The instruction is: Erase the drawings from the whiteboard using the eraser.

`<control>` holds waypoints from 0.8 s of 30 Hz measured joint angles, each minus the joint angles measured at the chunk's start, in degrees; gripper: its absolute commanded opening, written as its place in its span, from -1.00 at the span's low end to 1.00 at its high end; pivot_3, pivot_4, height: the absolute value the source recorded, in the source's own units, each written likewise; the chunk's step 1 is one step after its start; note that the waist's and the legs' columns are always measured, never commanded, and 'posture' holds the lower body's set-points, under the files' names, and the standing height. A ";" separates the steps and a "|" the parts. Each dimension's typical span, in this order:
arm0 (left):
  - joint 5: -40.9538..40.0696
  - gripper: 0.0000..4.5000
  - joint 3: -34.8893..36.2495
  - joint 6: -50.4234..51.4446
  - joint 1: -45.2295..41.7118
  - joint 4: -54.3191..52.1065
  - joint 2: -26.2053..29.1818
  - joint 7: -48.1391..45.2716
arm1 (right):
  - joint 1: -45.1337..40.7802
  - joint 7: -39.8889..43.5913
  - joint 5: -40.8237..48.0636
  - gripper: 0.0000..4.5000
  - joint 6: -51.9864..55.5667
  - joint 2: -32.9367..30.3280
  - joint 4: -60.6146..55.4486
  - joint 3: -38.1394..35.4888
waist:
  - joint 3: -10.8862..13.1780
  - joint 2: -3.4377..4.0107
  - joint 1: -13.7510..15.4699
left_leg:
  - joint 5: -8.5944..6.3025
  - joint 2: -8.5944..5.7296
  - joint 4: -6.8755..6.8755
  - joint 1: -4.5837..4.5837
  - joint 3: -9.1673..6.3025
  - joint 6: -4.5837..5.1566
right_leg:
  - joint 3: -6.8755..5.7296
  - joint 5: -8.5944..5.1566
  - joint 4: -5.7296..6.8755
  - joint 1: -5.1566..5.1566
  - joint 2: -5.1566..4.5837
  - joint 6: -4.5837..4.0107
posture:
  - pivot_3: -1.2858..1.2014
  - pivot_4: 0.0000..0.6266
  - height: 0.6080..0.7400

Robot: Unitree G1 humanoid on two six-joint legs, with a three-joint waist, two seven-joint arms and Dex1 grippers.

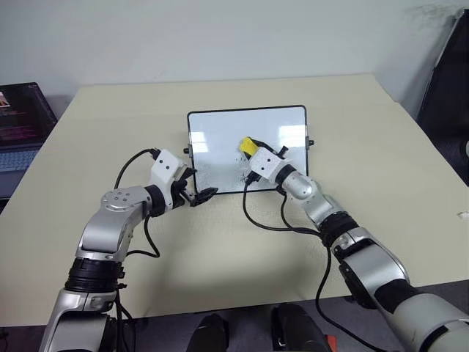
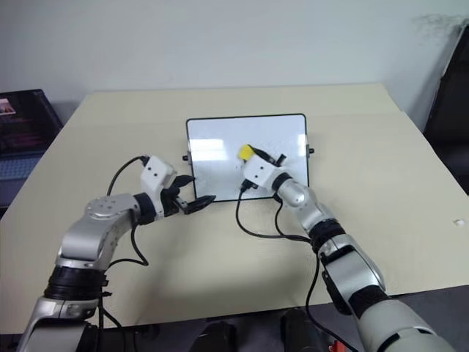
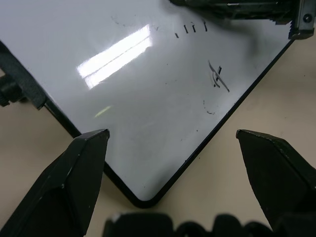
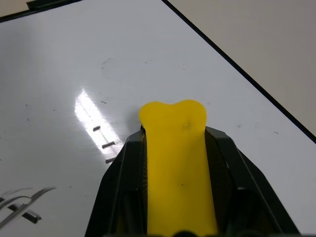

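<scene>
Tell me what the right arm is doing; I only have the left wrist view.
Observer: The right gripper is shut on the eraser, over the whiteboard.
Operator: Say where the eraser points.
Observer: Toward the board's far edge, yellow face up.
Operator: Report where the drawings sit from it.
Observer: In the right wrist view, the drawings lie off to one side of the eraser, not under it.
Operator: Check my left gripper.
Observer: The left gripper is open at the board's near left corner, holding nothing.

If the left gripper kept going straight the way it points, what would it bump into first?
Probably the whiteboard: the open left gripper points at its near corner, though how high it hangs is hard to judge.
</scene>
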 measured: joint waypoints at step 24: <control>0.00 1.00 -0.04 0.06 0.03 -0.17 -0.53 -0.07 | -1.80 2.98 -1.59 -0.45 5.56 3.64 0.28 4.13 | -0.02 -0.02 -0.88 | 0.09 0.04 0.04 0.45 -0.16 0.02 | -0.01 0.10 0.05 0.44 0.09 -0.07 | 0.03 -0.52 1.00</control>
